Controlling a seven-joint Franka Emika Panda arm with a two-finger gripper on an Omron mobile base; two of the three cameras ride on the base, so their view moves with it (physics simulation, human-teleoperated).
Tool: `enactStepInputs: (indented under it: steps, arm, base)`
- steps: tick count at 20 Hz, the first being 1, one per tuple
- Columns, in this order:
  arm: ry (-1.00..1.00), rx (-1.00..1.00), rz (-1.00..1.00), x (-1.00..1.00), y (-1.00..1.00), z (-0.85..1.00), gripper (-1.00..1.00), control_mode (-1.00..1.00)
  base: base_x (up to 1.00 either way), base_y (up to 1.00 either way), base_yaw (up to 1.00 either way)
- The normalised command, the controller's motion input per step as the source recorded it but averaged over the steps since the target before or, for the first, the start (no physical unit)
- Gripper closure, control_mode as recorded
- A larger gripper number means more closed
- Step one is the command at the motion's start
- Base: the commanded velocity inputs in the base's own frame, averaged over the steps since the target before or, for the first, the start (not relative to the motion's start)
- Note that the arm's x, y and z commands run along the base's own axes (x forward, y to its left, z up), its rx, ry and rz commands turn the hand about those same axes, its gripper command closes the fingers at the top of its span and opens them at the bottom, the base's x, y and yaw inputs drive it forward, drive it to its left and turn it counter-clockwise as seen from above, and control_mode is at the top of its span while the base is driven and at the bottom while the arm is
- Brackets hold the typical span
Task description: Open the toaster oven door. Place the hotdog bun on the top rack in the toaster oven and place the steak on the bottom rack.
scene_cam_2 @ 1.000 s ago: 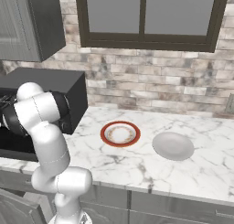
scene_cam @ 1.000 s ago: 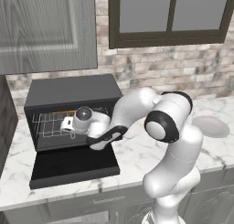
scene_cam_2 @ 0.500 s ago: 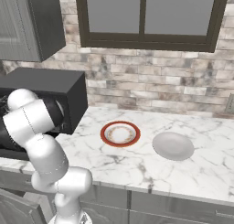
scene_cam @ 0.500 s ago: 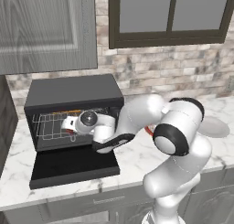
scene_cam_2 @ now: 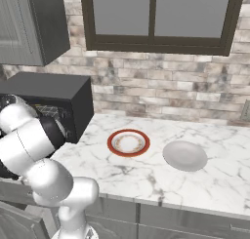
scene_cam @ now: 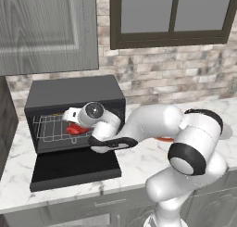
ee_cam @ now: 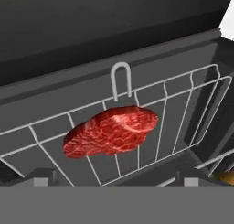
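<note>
Left base view: reaching into the toaster oven (scene_cam: 74, 94) at 9 o'clock of the frame, with the toaster oven door (scene_cam: 74, 169) lying folded down flat toward 6 o'clock on the marble table (scene_cam: 139, 163). Showing the steak (scene_cam: 77, 129) as a red patch on a silver wire rack (scene_cam: 51, 129) inside the cavity, just at 7 o'clock of the round white wrist; not clear from here which of the two levels. Hiding the tool's tips behind the wrist, so no telling its spread from this side

Right base view: standing at 9 o'clock, the black toaster oven (scene_cam_2: 49, 94) with a bit of wire rack (scene_cam_2: 49, 111) peeking past the arm. Sitting at the centre of the table (scene_cam_2: 146, 179), a red-rimmed plate (scene_cam_2: 129, 142), and at 3 o'clock of it, apart, a grey bowl (scene_cam_2: 185, 155)

Hand view: looking into the cavity, with the steak (ee_cam: 111, 131) lying flat on the wire grid of the bottom rack (ee_cam: 183, 109), near the middle, just at 6 o'clock of an upright wire loop (ee_cam: 121, 80). Peeking in at 4 o'clock, low at the frame's edge, a sliver of orange-tan, probably the hotdog bun (ee_cam: 226, 176). Standing spread wide, the tool (ee_cam: 118, 182) at 6 o'clock with its fingertips (ee_cam: 42, 182) far apart, gripping nothing, the steak lying clear beyond them
</note>
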Motion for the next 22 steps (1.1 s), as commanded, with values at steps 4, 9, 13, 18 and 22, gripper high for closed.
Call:
enactStepInputs:
  steps: [4, 9, 13, 18, 22]
  arm:
    - [0.05, 0.00, 0.06, -1.00, -0.07, 0.78, -1.00, -1.00]
    - [0.14, 0.00, 0.00, -0.77, -0.33, 1.00, -1.00, -1.00]
    - [0.19, 0.00, 0.00, -0.56, -0.63, 1.00, -1.00, -1.00]
    - [0.14, 0.01, -0.03, -0.20, -0.89, 0.86, -1.00, -1.00]
    - [0.11, 0.09, -0.07, 0.00, -1.00, 0.58, -1.00, -1.00]
  base:
    - [0.00, 0.00, 0.00]
    - [0.00, 0.00, 0.00]
    - [0.00, 0.00, 0.00]
    - [0.00, 0.00, 0.00]
    - [0.00, 0.00, 0.00]
